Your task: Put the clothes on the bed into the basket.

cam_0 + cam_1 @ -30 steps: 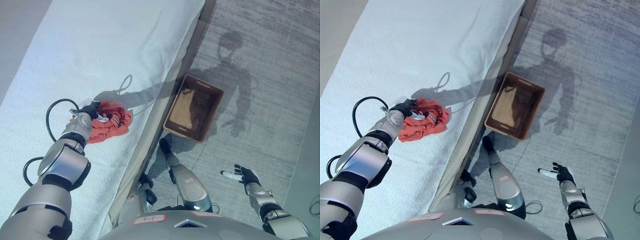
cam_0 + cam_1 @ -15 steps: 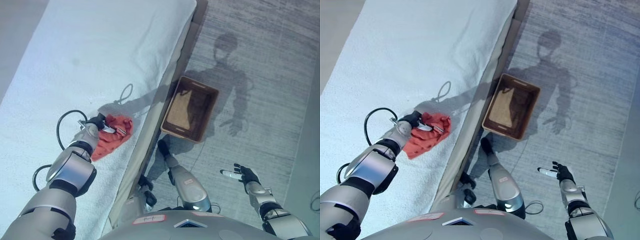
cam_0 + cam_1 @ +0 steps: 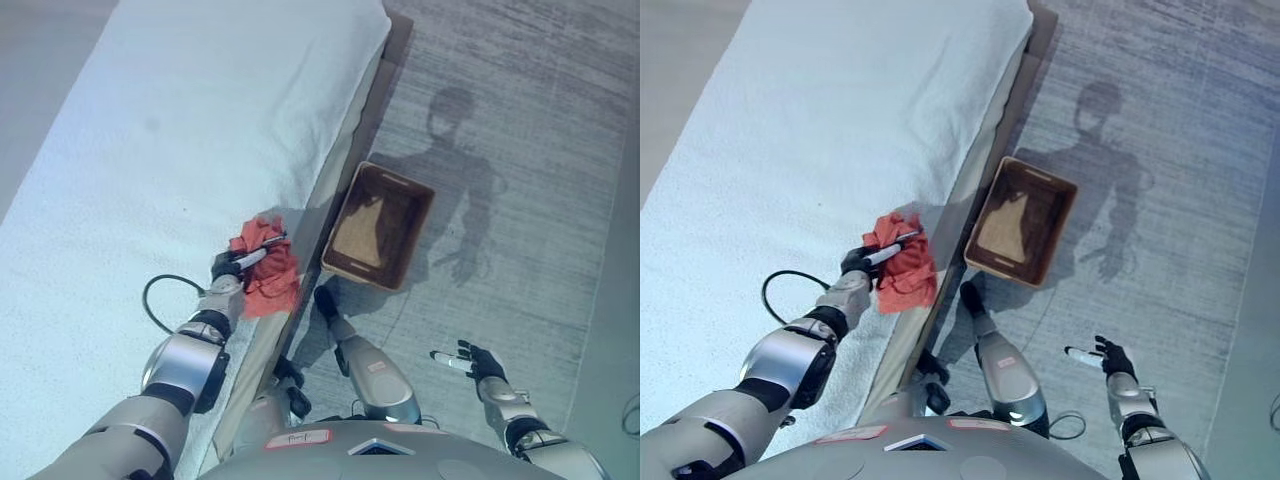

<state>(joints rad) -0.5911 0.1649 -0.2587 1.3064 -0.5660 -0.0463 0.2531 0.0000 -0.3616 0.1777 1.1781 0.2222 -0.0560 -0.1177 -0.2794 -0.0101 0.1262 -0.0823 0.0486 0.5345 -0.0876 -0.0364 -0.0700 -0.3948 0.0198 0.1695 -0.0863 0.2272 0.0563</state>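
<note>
Since a second ago my left hand (image 3: 232, 268) has dragged the red garment (image 3: 268, 272) across the white bed (image 3: 150, 150) to the bed's edge nearest the basket (image 3: 378, 227), and my fingers are pinched on the cloth, which bunches just beyond them and droops over that edge. Both eye views show the same layout, neither revealing more. Beside the bed on the grey floor (image 3: 520, 150) the brown basket holds no clothes, and my right hand (image 3: 1098, 354) hangs over the floor with fingers spread.
</note>
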